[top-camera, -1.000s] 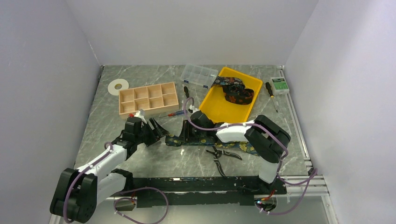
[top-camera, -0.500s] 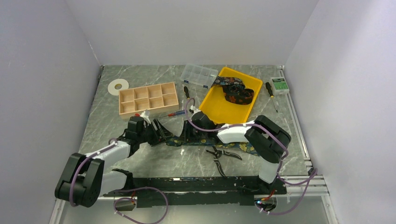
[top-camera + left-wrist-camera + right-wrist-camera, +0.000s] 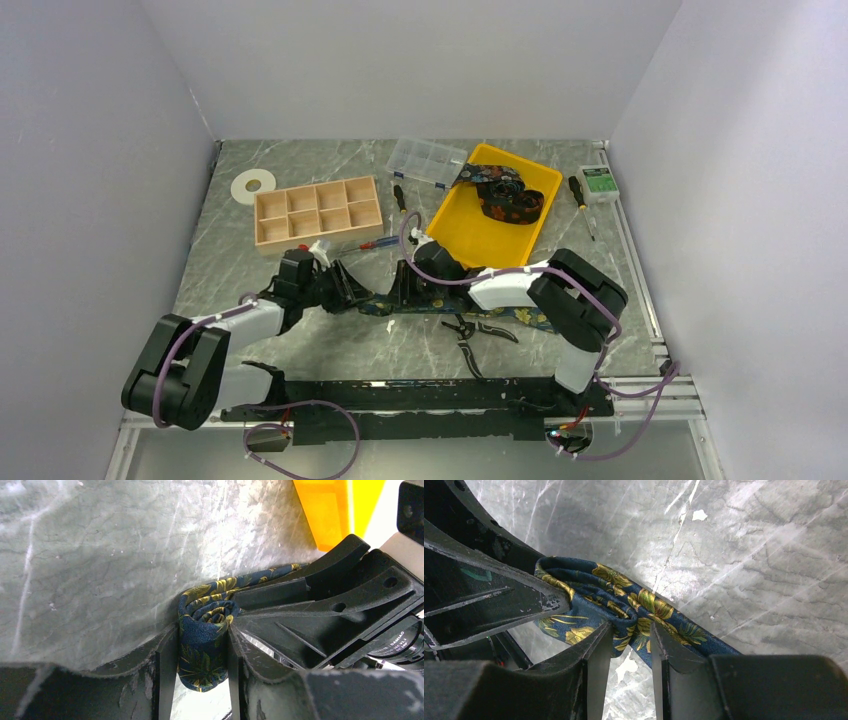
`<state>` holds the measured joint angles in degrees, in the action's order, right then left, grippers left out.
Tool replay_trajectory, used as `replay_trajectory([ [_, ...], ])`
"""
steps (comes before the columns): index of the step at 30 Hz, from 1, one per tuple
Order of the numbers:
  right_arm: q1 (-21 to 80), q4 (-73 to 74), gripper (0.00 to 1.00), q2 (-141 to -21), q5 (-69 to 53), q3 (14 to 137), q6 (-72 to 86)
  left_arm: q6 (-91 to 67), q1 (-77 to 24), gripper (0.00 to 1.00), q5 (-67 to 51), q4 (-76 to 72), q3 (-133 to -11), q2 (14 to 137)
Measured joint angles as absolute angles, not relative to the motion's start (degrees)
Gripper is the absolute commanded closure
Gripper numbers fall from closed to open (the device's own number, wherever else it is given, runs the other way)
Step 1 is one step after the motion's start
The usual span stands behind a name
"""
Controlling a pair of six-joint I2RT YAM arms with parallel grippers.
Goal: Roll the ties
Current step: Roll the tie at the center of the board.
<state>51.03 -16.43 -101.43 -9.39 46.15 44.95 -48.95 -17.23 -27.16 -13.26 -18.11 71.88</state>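
A dark navy tie [image 3: 500, 313] with yellow leaf print lies across the table's near middle. Its left end is wound into a small coil [image 3: 202, 650]. My left gripper [image 3: 202, 630] is shut on that coil, one finger pressing each side. Just right of it, my right gripper [image 3: 631, 630] is part open around a bunched fold of the same tie [image 3: 644, 602]. From above, the left gripper [image 3: 350, 290] and right gripper [image 3: 400, 290] stand tip to tip. More ties [image 3: 505, 195] lie coiled in the yellow tray [image 3: 450, 235].
A wooden compartment box [image 3: 318, 213], a clear plastic organizer [image 3: 427, 160] and a white tape roll [image 3: 253, 185] sit at the back. Black-handled pliers [image 3: 470, 330] lie just in front of the tie. A screwdriver [image 3: 580, 195] and a green box [image 3: 600, 183] are at the back right.
My left gripper has slid right to the tie's rolled end and its fingers have closed in on the coil. The right gripper has barely moved.
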Motion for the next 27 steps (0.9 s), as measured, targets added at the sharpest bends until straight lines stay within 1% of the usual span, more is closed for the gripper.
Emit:
replay_trajectory([
  [1,51.0,-16.4,0.62,-101.4,-9.4,46.2,44.9,-48.9,-17.4,0.55,-27.2,-13.3,-18.1,71.9],
  [3,51.0,-16.4,0.62,-101.4,-9.4,46.2,44.8,-48.9,-18.0,0.46,-27.1,-13.5,-18.1,71.9],
  [5,51.0,-16.4,0.62,-101.3,-9.4,46.2,44.6,-49.0,-18.6,0.41,-27.2,-13.7,-18.1,71.9],
  [9,51.0,-16.3,0.63,-101.3,-9.4,46.2,44.6,-49.2,-19.3,0.40,-27.6,-13.8,-18.1,71.7],
  [15,51.0,-16.6,0.63,-101.1,-9.4,45.7,44.5,-49.2,-19.4,0.55,-28.3,-13.1,-18.1,70.0],
  [19,50.9,-17.1,0.63,-101.1,-9.5,45.4,44.5,-49.2,-19.5,0.61,-29.1,-13.4,-18.1,70.1],
  [22,50.8,-17.2,0.63,-101.1,-9.5,45.3,44.5,-49.2,-19.9,0.72,-29.8,-14.2,-18.1,71.0],
  [23,50.8,-17.2,0.63,-101.1,-9.5,45.3,44.5,-49.2,-20.1,0.78,-29.8,-14.3,-18.1,71.3],
  [25,50.7,-17.1,0.62,-101.1,-9.5,45.3,44.5,-49.1,-20.5,0.86,-29.9,-14.3,-18.1,71.5],
  [27,50.7,-17.0,0.57,-101.0,-9.5,45.3,44.5,-49.0,-20.8,0.92,-29.7,-14.0,-18.3,71.5],
])
